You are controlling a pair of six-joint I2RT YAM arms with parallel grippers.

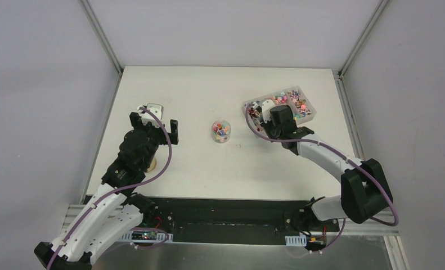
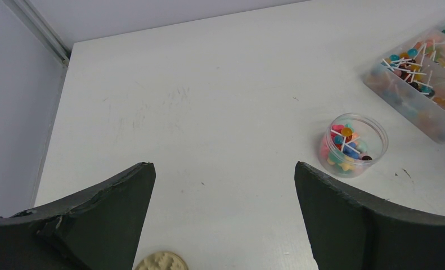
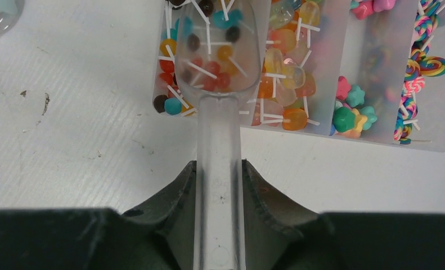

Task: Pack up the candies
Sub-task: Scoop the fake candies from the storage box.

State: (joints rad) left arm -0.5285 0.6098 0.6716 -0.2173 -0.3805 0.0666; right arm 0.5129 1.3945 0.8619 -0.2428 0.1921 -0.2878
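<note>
The candies (image 3: 287, 73) are tiny multicoloured pieces on white sticks, lying in a clear divided tray (image 1: 313, 115) at the back right. A small clear round jar (image 1: 221, 131) at mid-table also holds candies (image 2: 346, 143). My right gripper (image 3: 220, 169) is shut on the handle of the clear plastic scoop (image 3: 219, 62), whose bowl lies over the tray's left compartment with several candies in it. My left gripper (image 2: 224, 174) is open and empty, high over the table left of the jar. The round wooden lid (image 2: 162, 262) lies just below it.
The tray also shows in the left wrist view (image 2: 417, 104) at the right edge. The table's left edge and wall rail (image 2: 40, 31) run close to my left gripper. In the top view the left arm (image 1: 138, 149) hides most of the lid.
</note>
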